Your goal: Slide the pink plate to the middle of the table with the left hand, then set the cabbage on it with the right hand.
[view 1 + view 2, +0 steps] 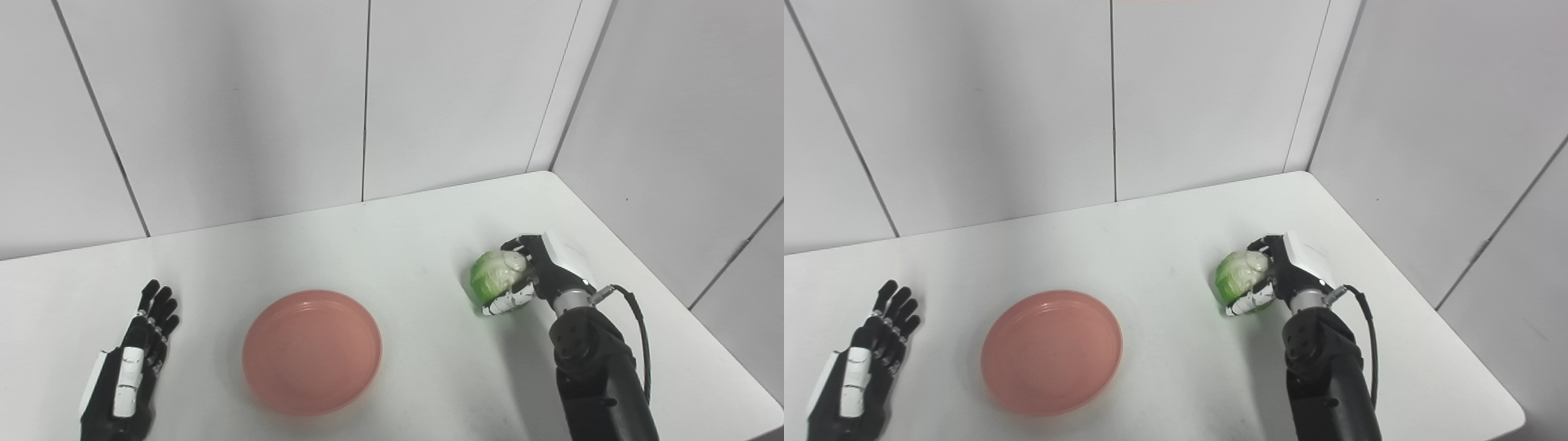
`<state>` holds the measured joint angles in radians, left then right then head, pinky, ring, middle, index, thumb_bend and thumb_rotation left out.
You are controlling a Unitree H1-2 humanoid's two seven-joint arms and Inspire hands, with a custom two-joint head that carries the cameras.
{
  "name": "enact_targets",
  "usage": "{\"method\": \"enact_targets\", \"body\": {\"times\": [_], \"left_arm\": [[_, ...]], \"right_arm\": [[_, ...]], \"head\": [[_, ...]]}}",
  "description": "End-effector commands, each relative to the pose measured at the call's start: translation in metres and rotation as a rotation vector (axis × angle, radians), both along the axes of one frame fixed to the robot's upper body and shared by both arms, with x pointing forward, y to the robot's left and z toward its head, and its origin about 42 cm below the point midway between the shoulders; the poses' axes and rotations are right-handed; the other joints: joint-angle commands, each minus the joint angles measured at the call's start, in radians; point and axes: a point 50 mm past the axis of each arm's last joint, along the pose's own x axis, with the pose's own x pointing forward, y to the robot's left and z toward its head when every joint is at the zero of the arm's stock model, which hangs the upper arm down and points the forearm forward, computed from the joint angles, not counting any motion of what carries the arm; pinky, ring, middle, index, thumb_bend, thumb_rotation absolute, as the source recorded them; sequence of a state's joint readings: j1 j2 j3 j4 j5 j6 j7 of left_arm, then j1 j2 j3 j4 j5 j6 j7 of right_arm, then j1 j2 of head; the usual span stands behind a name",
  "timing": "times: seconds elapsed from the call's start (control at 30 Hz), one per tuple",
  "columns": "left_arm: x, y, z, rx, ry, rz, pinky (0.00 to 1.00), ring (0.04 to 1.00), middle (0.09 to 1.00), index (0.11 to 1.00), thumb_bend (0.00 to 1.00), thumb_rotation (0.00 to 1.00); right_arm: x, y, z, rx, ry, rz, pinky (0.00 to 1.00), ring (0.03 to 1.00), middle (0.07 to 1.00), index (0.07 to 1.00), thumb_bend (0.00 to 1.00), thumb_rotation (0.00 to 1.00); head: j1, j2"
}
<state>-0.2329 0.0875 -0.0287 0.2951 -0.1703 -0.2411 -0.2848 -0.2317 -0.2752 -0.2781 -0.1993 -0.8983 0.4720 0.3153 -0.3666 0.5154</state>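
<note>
The pink plate [312,350] lies flat on the white table, a little left of the middle near the front, with nothing on it. The green and white cabbage [493,275] is at the right side of the table. My right hand [531,275] is wrapped around it from the right, fingers and thumb closed on it; whether it is lifted off the table cannot be told. My left hand [136,361] rests at the front left, fingers straight and apart, holding nothing, well clear of the plate.
White wall panels stand close behind the table and along its right side. The table's right edge [667,288] runs diagonally to the right of my right hand. The front right corner [1516,416] is near my right forearm.
</note>
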Motion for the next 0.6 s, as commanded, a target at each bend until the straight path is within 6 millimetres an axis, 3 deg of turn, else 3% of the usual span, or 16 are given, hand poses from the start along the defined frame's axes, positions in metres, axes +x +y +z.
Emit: {"method": "enact_targets", "body": {"times": [0.0,0.2,0.3,0.43,0.57], "left_arm": [[-0.015,-0.001,-0.023,0.003,0.07,0.014,1.0,0.995,0.997,0.995,0.73,0.95],[-0.016,-0.012,-0.022,-0.005,0.067,0.021,1.0,0.988,0.99,0.986,0.74,0.93],[-0.018,-0.024,-0.019,-0.01,0.07,0.015,1.0,0.988,0.987,0.979,0.75,0.93],[-0.023,-0.043,-0.013,-0.009,0.079,0.01,1.0,0.996,0.993,0.98,0.76,0.94],[-0.023,-0.063,-0.003,-0.003,0.051,0.037,1.0,1.0,0.999,0.987,0.7,0.98]], "right_arm": [[0.004,-0.002,0.024,-0.034,-0.13,-0.009,0.34,0.423,0.509,0.498,0.52,0.0],[0.004,0.0,0.024,0.008,-0.23,0.074,0.39,0.442,0.51,0.483,0.52,0.0],[0.005,0.004,0.018,0.037,-0.263,0.152,0.46,0.474,0.524,0.449,0.52,0.0],[0.007,0.01,0.01,0.116,-0.312,0.246,0.32,0.408,0.485,0.508,0.52,0.0],[0.007,0.019,0.001,0.161,-0.307,0.352,0.26,0.381,0.453,0.522,0.51,0.0]], "head": [[0.01,-0.001],[0.048,0.002],[0.118,0.013],[0.222,0.024],[0.342,0.031]]}}
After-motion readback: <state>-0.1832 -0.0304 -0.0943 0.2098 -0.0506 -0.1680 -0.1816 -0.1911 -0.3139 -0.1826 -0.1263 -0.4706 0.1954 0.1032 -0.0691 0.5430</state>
